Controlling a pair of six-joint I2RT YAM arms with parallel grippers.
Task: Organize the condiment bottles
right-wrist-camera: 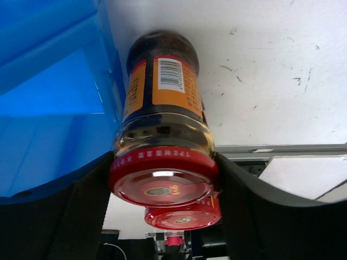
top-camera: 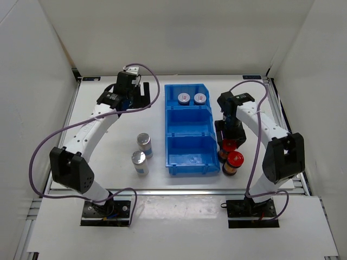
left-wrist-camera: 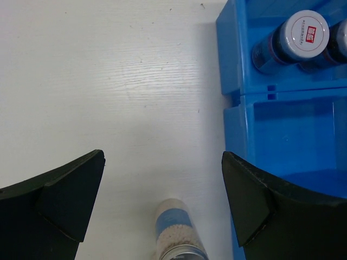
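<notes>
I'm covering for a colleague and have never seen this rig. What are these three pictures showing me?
Two robot arms are bolted at the table's near edge. The wide picture looks down from above and behind them; the other two come from cameras on each wrist. A blue bin with three compartments sits mid-table, with two grey-lidded jars in its far compartment. Two silver-topped jars stand on the table to its left, two red-capped jars to its right. The right gripper is closing around one red-capped jar, just below the cap. The left gripper is open and empty, hanging over bare table beside the bin.
</notes>
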